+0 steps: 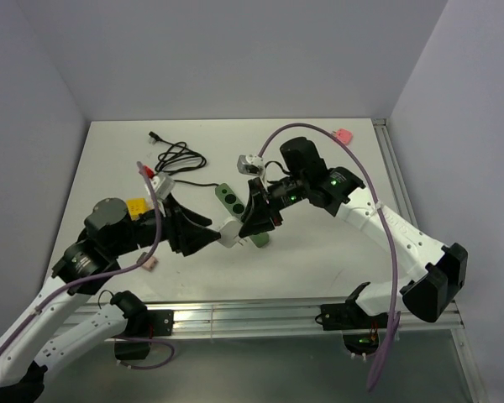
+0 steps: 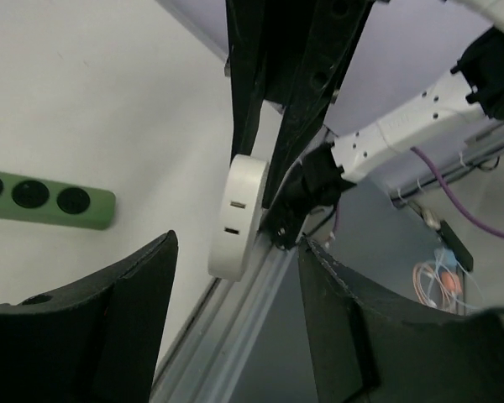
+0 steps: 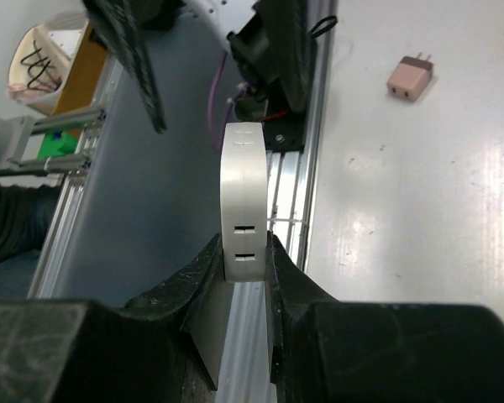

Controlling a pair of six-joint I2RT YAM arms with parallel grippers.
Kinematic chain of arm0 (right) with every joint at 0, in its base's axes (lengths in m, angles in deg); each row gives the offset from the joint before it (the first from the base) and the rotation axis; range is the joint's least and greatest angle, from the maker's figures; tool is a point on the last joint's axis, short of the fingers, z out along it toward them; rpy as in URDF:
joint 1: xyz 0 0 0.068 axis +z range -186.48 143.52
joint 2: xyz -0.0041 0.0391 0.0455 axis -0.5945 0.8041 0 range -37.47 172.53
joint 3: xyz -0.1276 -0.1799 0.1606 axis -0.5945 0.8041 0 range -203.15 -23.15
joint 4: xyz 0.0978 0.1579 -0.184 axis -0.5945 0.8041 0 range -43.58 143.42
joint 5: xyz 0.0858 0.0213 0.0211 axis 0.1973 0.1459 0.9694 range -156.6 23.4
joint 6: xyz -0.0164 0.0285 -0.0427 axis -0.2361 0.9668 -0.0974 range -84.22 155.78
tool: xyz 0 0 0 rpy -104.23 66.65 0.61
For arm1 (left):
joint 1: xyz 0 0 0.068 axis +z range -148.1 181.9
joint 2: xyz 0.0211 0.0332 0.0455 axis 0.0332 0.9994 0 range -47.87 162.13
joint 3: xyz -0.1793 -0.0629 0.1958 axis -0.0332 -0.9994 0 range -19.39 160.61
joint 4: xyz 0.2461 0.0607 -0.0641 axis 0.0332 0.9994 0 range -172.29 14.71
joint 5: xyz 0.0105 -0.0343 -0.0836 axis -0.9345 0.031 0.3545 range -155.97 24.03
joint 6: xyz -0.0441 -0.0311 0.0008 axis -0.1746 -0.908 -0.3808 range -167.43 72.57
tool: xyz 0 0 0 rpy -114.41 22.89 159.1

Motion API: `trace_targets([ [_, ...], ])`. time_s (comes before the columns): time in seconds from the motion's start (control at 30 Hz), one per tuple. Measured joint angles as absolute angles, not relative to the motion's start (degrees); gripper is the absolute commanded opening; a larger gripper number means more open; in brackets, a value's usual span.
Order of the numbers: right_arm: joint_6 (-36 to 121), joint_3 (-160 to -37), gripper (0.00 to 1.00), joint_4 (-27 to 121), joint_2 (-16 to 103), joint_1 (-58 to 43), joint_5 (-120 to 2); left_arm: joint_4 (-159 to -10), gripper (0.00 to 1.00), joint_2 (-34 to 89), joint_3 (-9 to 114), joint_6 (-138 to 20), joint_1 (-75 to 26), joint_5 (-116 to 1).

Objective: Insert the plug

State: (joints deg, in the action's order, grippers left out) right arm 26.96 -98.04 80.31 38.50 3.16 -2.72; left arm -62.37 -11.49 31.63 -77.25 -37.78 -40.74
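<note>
From above, the white round plug (image 1: 229,232) sat over the middle of the counter (image 1: 319,262), a little toward its near edge. It was pinched at the tip of the right tool (image 1: 245,228), which reached in from the right. The left tool (image 1: 210,235) came in from the left with its fingers spread and its tips just beside the plug. The green power strip (image 1: 233,200) lay on the counter, partly under the right tool, with the plug beside its near end. Whether the two touched could not be told. A black cable (image 1: 181,158) lay coiled toward the far left corner.

In the left wrist view, the plug stood on edge ahead of the spread left fingers (image 2: 92,336), in line with the gap between them and touching neither. Two dark slots showed on its rim. The right tool's black fingers gripped it from above, and the strip lay off to the left.

In the right wrist view, the right fingers (image 3: 193,285) pressed on both flat faces of the plug, its slotted rim toward the camera. A small pink adapter (image 3: 410,77) lay on the counter to the right.
</note>
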Motion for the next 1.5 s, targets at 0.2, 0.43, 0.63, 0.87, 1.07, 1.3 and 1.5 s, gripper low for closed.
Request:
trace_targets([
  [0.2,25.36,-97.91,0.0,82.6,38.23,5.32,-0.6,-61.43,0.64,-8.73,30.61,-75.52,-37.78,-32.67],
  [0.43,24.95,-97.91,0.0,84.52,38.82,9.23,-0.65,-62.32,0.53,-7.27,29.73,-74.58,-37.78,-25.76],
  [0.63,24.99,-97.91,0.0,85.03,40.27,10.65,-1.39,-62.19,0.4,-4.4,29.73,-73.49,-37.82,-21.83],
  [0.87,25.52,-97.91,0.05,85.03,40.57,10.68,-3.6,-61.54,0.0,-3.77,29.69,-72.9,-37.82,-20.85],
  [1.07,30.19,-95.22,0.45,80.13,39.59,10.68,-4.43,-62.19,0.0,-5.74,28.03,-73.51,-37.78,-22.68],
  [1.3,38.48,-88.78,0.45,69.38,35.92,9.08,-3.99,-64.42,0.0,-8.47,25.86,-75.3,-37.78,-25.28],
  [1.5,44.68,-87.22,0.38,61.33,34.3,7.22,-3.6,-67.57,0.0,-9.67,24.16,-76.9,-37.78,-26.2],
])
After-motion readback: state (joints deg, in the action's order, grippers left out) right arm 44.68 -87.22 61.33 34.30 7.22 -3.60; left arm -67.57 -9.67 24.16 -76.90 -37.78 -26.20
